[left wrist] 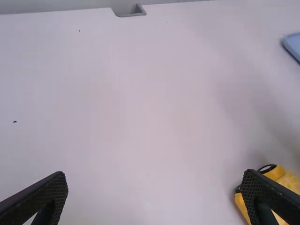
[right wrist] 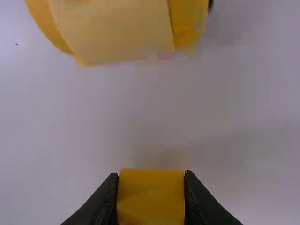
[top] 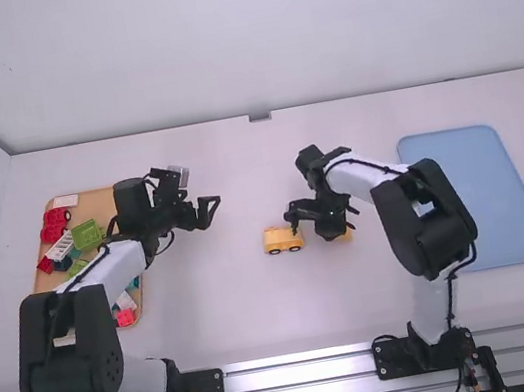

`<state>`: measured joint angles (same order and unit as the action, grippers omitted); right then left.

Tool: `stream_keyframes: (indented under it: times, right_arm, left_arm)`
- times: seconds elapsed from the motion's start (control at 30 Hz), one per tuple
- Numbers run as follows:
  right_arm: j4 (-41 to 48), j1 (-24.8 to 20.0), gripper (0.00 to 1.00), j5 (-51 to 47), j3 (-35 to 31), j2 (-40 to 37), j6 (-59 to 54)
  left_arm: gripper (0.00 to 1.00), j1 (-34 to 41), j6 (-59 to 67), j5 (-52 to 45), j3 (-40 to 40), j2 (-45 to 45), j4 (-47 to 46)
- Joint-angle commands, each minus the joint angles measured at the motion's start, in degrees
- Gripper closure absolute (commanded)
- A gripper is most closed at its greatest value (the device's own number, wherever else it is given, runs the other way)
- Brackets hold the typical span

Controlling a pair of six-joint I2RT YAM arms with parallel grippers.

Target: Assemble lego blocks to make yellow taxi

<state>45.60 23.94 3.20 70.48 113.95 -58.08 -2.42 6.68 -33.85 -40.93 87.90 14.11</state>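
Left gripper — jaws apart; right gripper — jaws clamping yellow block; yellow car nearby

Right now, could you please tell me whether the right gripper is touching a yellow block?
Touching: the right wrist view shows the right gripper holding the yellow block, one finger against each side.

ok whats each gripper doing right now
Left gripper: open, nothing between its fingers.
Right gripper: closed on a small yellow-orange plastic block.

Toy car between block tray, left, and second tray, right
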Motion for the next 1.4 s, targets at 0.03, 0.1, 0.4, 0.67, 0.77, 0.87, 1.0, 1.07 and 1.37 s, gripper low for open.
stream_keyframes:
  times: [0.03, 0.1, 0.4, 0.67, 0.77, 0.87, 1.0, 1.07, 1.37]
  right_arm:
    - [-0.61, 1.53, 0.71, -2.21, 0.74, 1.99, -0.04]
    - [-0.31, 1.81, 0.55, -2.56, 0.76, 2.12, -0.28]
    - [-3.26, 1.92, 0.11, -5.73, 1.97, 1.11, 5.16]
    - [-2.84, -2.36, 0.01, 9.22, 2.32, -7.56, 4.66]
    - [-3.48, -5.81, 0.01, 18.1, -0.96, -12.04, -1.03]
    - [-6.78, -9.84, 0.01, 27.8, -6.54, -15.82, -7.74]
    - [-15.5, -14.49, 0.01, 37.7, -14.93, -18.08, -11.93]
    - [-22.71, -17.22, 0.01, 44.22, -20.26, -17.94, -12.46]
    - [-40.85, -23.32, 0.01, 54.47, -32.5, -15.69, -12.22]
  left_arm:
    - [0.01, 0.15, 0.63, 1.92, -0.85, -0.59, -0.28]
    - [0.01, 0.15, 0.63, 2.43, -0.85, -0.59, -0.37]
    - [0.01, 0.13, 0.17, 4.9, -0.81, -0.59, -0.83]
    - [0.01, 0.04, 21.44, -15.13, -0.79, -0.26, -3.82]
    - [0.01, 0.57, 28.37, -22.49, -0.79, 1.66, -3.96]
    - [0.01, 1.44, 35.47, -30.58, -0.81, 5.55, -3.56]
    - [0.01, 3.15, 49.4, -38.8, -0.81, 12.63, -3.43]
    - [0.01, 4.42, 53.42, -42.82, -1.05, 17.44, -1.29]
    - [0.01, 10.23, 52.76, -44.35, -6.73, 29.75, 2.78]
